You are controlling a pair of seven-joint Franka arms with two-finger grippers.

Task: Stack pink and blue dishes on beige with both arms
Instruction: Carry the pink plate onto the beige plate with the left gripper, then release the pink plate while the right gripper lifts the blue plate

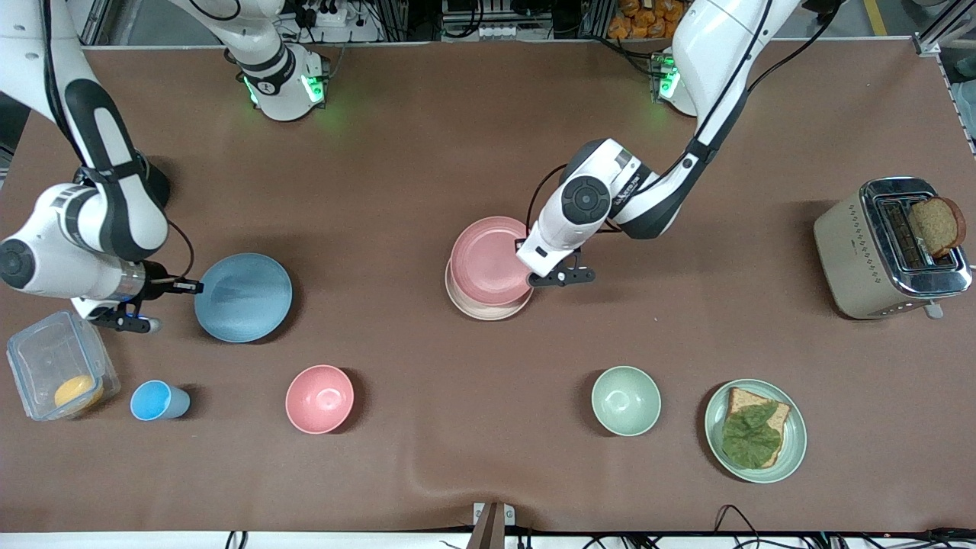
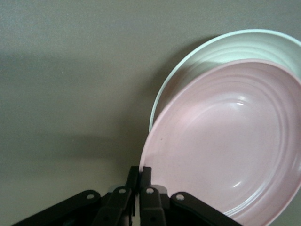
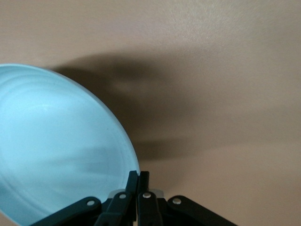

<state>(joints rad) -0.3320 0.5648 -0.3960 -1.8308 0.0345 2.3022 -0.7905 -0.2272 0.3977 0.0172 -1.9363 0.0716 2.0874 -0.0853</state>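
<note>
The pale pink plate [image 1: 488,259] lies slightly offset over the cream-beige plate [image 1: 488,311] at mid-table, and only a crescent of the beige rim shows. My left gripper [image 1: 524,250] is shut on the pink plate's rim at the side toward the left arm's end. In the left wrist view the gripper [image 2: 139,169] pinches the pink plate [image 2: 225,150], with the beige plate [image 2: 202,56] under it. The light blue plate [image 1: 244,297] is near the right arm's end, and my right gripper [image 1: 197,287] is shut on its rim. The right wrist view shows this gripper [image 3: 138,175] clamping the blue plate [image 3: 51,150], whose shadow falls on the table.
Along the edge nearest the front camera stand a clear container [image 1: 61,374] holding something orange, a small blue cup [image 1: 156,400], a pink bowl [image 1: 319,399], a green bowl [image 1: 626,400] and a green plate [image 1: 797,446] with bread and a leaf. A toaster [image 1: 869,252] stands at the left arm's end.
</note>
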